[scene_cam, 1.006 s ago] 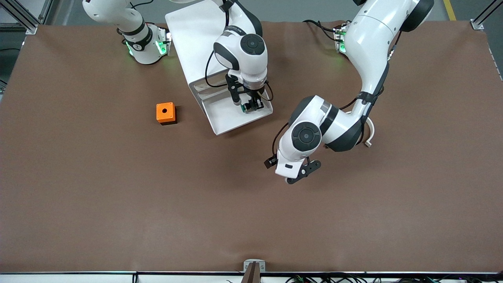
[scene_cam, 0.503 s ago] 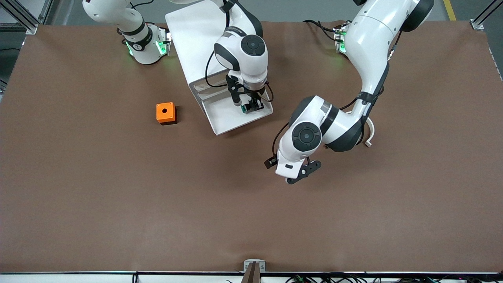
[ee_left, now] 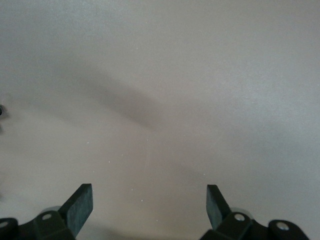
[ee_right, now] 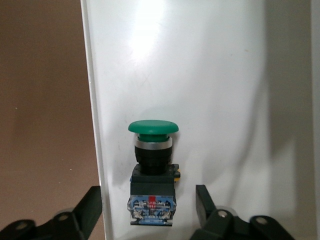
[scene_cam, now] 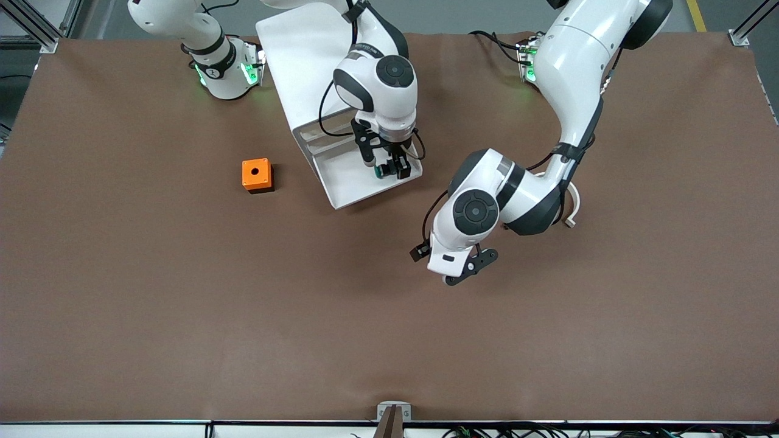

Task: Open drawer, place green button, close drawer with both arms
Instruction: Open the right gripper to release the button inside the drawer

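The drawer (ee_right: 210, 75) looks like smooth white plastic with a soft sheen, catching a bright glare ahead of the right gripper's (ee_right: 148, 202) parted matt black jaws. Between those jaws lies the button (ee_right: 152, 165), its green cap smooth and slightly glossy above a shiny metal-looking ring, a black plastic neck and a blue base. Under the left gripper's (ee_left: 148, 205) wide-set matt dark jaws, the brown table cover (ee_left: 160, 90) looks matt and finely grained.

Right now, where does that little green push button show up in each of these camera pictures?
Front view: the green push button lies in the open white drawer, under the right gripper.
Left wrist view: not in it.
Right wrist view: the button lies between the open fingers.
Shared landmark: the drawer.
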Robot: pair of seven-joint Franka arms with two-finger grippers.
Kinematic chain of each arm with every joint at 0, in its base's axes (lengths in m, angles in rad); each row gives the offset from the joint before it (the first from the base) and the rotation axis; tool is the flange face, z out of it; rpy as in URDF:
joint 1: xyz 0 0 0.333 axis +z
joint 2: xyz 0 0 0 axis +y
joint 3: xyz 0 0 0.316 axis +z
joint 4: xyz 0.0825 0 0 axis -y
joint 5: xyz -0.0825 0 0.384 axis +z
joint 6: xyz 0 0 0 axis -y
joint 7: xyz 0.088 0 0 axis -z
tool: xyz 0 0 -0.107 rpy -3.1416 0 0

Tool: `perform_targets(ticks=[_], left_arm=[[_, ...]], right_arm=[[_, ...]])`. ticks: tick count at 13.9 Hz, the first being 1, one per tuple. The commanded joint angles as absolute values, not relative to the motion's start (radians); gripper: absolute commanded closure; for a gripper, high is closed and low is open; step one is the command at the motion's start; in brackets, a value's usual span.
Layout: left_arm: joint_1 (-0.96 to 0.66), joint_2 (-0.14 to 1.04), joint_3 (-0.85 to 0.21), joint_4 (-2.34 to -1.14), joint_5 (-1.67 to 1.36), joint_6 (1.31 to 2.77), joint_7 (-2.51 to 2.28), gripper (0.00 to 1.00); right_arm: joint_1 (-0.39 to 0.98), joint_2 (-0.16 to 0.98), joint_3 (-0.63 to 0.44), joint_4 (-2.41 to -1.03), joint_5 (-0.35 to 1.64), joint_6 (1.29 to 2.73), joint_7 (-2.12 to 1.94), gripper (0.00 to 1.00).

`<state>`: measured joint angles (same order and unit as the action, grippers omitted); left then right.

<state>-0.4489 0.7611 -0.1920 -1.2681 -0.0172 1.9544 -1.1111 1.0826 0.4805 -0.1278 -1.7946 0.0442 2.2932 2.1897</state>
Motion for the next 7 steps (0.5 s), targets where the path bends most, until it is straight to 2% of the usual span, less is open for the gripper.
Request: perform_targets(ticks=[1, 7], left_arm=[[-0.437, 0.730, -0.202, -1.302, -0.002, 1.970, -1.114, 0.00], [-0.433, 0.727, -0.202, -1.299, -0.008, 1.970, -1.112, 0.00]], right_arm=[[1.086, 0.492, -0.130, -1.770, 0.023, 2.280, 2.200, 0.00], [1.078, 0.503, -0.129, -1.750, 0.000, 2.280, 2.148, 0.00]])
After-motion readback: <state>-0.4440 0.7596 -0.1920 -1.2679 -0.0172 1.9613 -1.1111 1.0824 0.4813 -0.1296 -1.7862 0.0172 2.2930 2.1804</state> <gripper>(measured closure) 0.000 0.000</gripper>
